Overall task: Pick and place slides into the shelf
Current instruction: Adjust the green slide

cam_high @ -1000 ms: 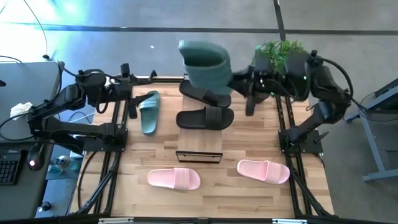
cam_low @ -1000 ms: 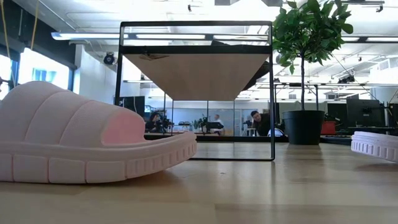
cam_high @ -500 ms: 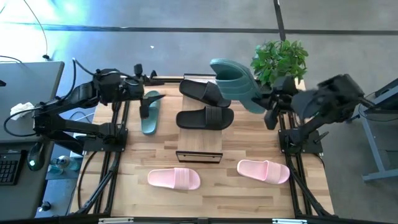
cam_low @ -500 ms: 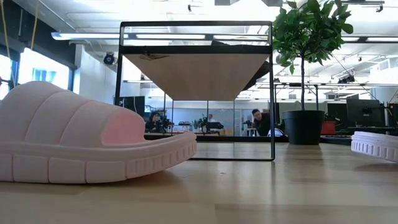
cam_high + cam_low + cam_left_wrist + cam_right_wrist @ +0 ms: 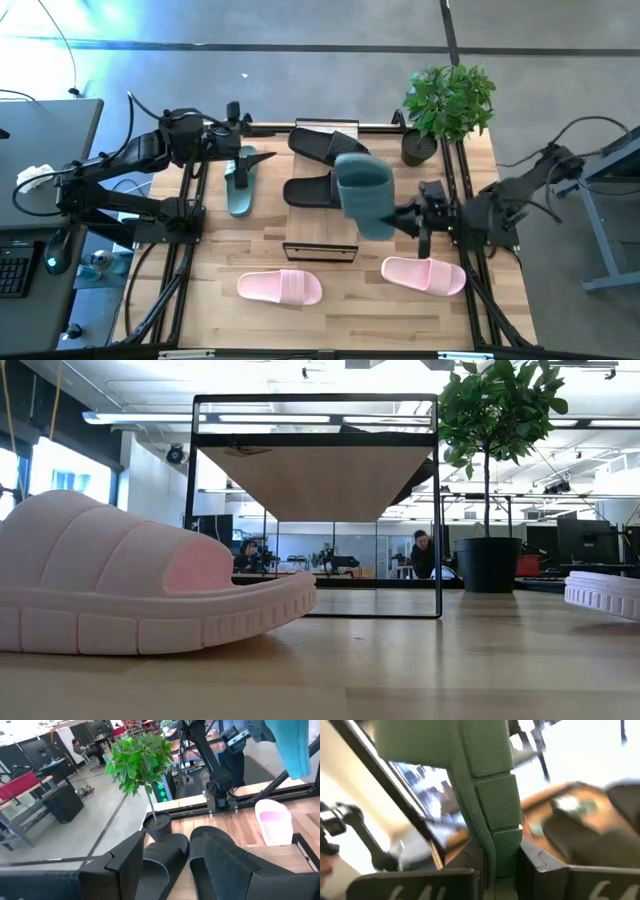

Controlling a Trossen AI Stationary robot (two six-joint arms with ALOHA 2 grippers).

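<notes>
Right gripper (image 5: 418, 216), clamped on a green slide (image 5: 362, 193), has swung it from beside the plant (image 5: 448, 98) to over the shelf (image 5: 320, 215), still holding it high; left gripper (image 5: 248, 160) hovers part-open above the other green slide (image 5: 238, 185).

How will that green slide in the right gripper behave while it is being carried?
The green slide looks stiff: clamped in the right gripper by one edge, it keeps its shape without drooping. It is probably light for its bulk. The textured rubber likely resists slipping, though a fast swing could twist it.
</notes>
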